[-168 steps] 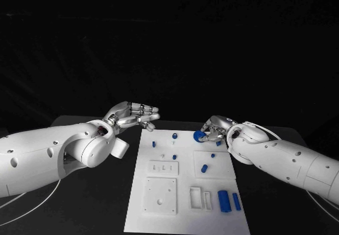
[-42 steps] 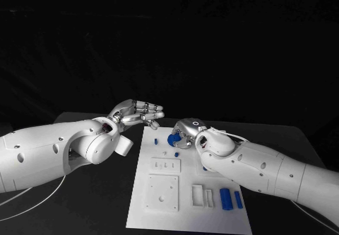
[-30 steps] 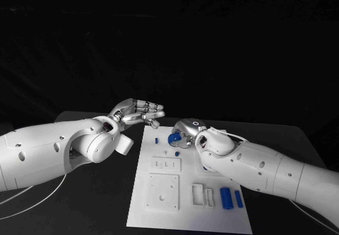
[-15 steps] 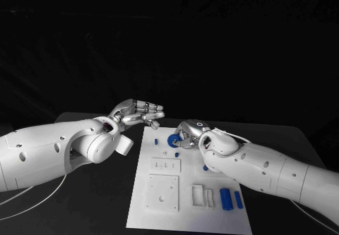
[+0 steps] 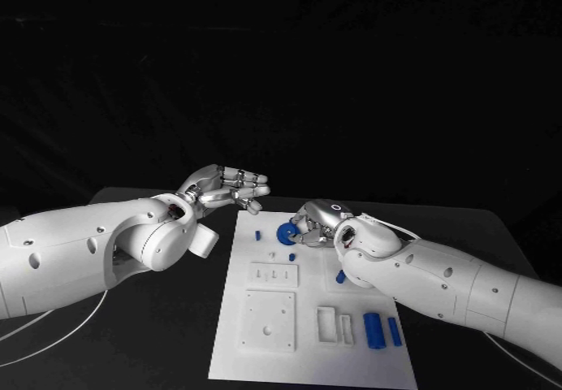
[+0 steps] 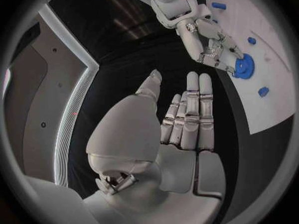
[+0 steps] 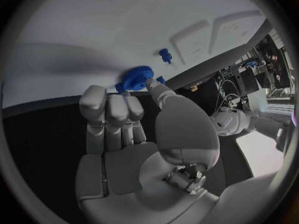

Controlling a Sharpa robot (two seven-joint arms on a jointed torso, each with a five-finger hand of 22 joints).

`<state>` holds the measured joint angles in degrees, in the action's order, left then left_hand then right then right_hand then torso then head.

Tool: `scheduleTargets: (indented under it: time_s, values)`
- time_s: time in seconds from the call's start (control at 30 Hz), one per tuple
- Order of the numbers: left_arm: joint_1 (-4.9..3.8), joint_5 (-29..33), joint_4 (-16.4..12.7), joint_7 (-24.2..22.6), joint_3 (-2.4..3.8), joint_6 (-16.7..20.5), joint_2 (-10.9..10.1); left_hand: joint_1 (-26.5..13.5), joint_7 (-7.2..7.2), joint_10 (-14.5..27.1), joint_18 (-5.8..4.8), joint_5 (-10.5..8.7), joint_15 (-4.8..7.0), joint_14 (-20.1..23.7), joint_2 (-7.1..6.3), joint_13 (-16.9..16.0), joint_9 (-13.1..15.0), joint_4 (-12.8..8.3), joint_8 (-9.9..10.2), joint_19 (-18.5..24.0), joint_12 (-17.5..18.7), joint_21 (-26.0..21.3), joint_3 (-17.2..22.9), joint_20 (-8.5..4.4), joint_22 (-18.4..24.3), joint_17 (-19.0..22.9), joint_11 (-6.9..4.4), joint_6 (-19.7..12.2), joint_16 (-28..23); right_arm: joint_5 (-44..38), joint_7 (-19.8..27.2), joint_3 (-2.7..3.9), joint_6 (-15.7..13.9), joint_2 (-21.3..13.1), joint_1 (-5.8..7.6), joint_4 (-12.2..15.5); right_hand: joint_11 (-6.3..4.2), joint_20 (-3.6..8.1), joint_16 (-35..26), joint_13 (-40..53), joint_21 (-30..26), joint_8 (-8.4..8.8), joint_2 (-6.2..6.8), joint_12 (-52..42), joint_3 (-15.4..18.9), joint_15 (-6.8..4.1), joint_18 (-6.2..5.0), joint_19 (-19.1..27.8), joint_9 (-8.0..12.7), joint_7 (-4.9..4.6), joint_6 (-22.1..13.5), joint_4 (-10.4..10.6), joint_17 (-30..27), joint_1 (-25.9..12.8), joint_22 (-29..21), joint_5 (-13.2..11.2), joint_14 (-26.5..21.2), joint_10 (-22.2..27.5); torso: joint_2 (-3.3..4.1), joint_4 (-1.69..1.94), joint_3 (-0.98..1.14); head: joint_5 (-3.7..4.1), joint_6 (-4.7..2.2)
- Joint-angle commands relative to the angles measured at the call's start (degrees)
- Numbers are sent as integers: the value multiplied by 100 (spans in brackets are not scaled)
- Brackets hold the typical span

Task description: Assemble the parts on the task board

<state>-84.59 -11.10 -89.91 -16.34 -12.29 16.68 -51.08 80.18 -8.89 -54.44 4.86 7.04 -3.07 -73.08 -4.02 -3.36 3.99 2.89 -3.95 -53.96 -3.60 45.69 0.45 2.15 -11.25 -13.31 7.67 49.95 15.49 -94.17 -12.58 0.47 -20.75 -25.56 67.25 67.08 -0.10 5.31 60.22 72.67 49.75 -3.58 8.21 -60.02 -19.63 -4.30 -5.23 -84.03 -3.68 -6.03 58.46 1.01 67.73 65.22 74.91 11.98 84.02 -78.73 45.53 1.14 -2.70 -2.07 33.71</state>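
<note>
The blue gear (image 5: 286, 234) sits low over the far part of the white task board (image 5: 310, 357), pinched in the fingertips of the right hand (image 5: 316, 223). Half a second ago the gear was held at nearly the same spot; since then the right hand has tipped a little further over it, and the forearm has slid slightly to the right. Against the frame from 5.6 s ago the change is larger: the right hand then held the gear at the board's far right corner, and it has since carried it across to the far middle of the board, beside a small blue peg (image 5: 257, 235).

The right wrist view shows the right hand's fingers (image 7: 112, 109) curled close together, their tips and the thumb meeting on the toothed rim of the gear (image 7: 136, 78), which lies against the white board (image 7: 93, 30) near a small blue pin (image 7: 164, 55). In the left wrist view the same fingertips (image 6: 219, 55) close on the gear (image 6: 243, 66) from above.

The left hand (image 5: 228, 190) hovers off the board's far left corner, as before, holding nothing; its fingers (image 6: 193, 109) are held straight and side by side, with the thumb set apart.

Two blue cylinders (image 5: 381, 331) lie side by side on the board's near right part.
</note>
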Motion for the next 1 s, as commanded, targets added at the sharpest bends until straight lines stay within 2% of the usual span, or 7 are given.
scheduleTargets:
  time_s: [0.03, 0.33, 0.43, 0.5, 0.6, 0.87, 1.0]
  values:
    - [-6, 25, 0, -42, 4, -55, -1, 11, -13, 14, 75, 23, -26, 32, 49, -8, -5, -30, 37, 40, 11, 39, 16, 9, 5, 5, 18, -45, -35, 54, 20, -12, 89, -50, -35, 14, -7, 1, -21, 4, -2, -2, -12, -22, 23, 14, 25, -342, -8, 1, 50, -19, -5, -59, 595, 28, -13, 10, 3, 5, -3, -9, 9]
    - [-6, 25, 8, -41, 4, -46, -22, 11, -13, 14, 75, 23, -26, 32, 49, -8, -5, -30, 37, 40, 11, 39, 16, 9, 5, 5, 18, -45, -35, 149, 31, -12, 238, -156, -65, 98, -14, 5, -12, 13, 17, -3, -40, -40, 38, 10, 33, -343, -8, 22, 125, 39, 0, -114, 600, 17, -10, -6, 9, 0, -3, -19, 22]
    - [-6, 25, 7, -41, 4, -44, -26, 11, -13, 14, 75, 23, -26, 32, 49, -8, -5, -30, 37, 40, 11, 39, 16, 9, 5, 5, 18, -45, -35, 181, 34, -13, 284, -175, -72, 111, -16, 7, -11, 16, 20, -1, -121, -44, -43, 8, 38, -342, -7, 28, 126, 189, -1, -225, 601, -131, -11, -7, 6, 2, -4, -21, 23]
    - [-6, 25, 7, -41, 4, -43, -28, 11, -13, 14, 75, 23, -26, 32, 49, -8, -5, -30, 37, 40, 11, 39, 16, 9, 5, 5, 18, -45, -35, 190, 35, -13, 271, -185, -75, 115, -19, 11, -6, 16, 22, -2, -80, -42, -295, 5, 40, -343, -7, 22, 129, 222, 2, -304, 602, -295, -10, -6, 5, 1, -4, -18, 21]
    - [-6, 25, 11, -41, 4, -42, -32, 11, -13, 14, 75, 23, -26, 32, 49, -8, -5, -30, 37, 40, 11, 39, 16, 9, 5, 5, 18, -45, -35, 202, 23, -13, 151, -221, -83, 133, -18, 17, -6, 19, 20, -1, -91, -44, -510, 0, 39, -344, -7, 30, 129, 216, 1, -392, 600, -370, -10, -8, 1, 4, -3, -18, 21]
    - [-6, 25, 45, -44, 4, -39, -56, 8, -17, 17, 76, 24, -28, 32, 35, -8, -5, -40, 36, 47, 11, 51, 21, 10, 13, 5, 21, -49, -31, 224, -74, -4, -351, -505, -92, 327, -21, 21, 2, 25, 27, -1, 10, -60, -533, -4, 34, -349, -7, 29, 128, 180, 4, -416, 598, -339, -8, -30, -2, 0, -1, -16, 11]
    - [-6, 25, 92, -55, 4, -20, -60, 18, -17, 19, 76, 24, -28, 33, 32, -8, -6, -42, 38, 50, 11, 51, 26, 11, 14, 5, 22, -57, -31, 289, -73, 86, -485, -724, -84, 482, -10, 13, -7, 21, 30, -3, 86, -53, -327, 3, 28, -346, -11, 13, 75, 215, -11, -317, 596, -285, -10, -33, -6, -5, -1, -7, -6]
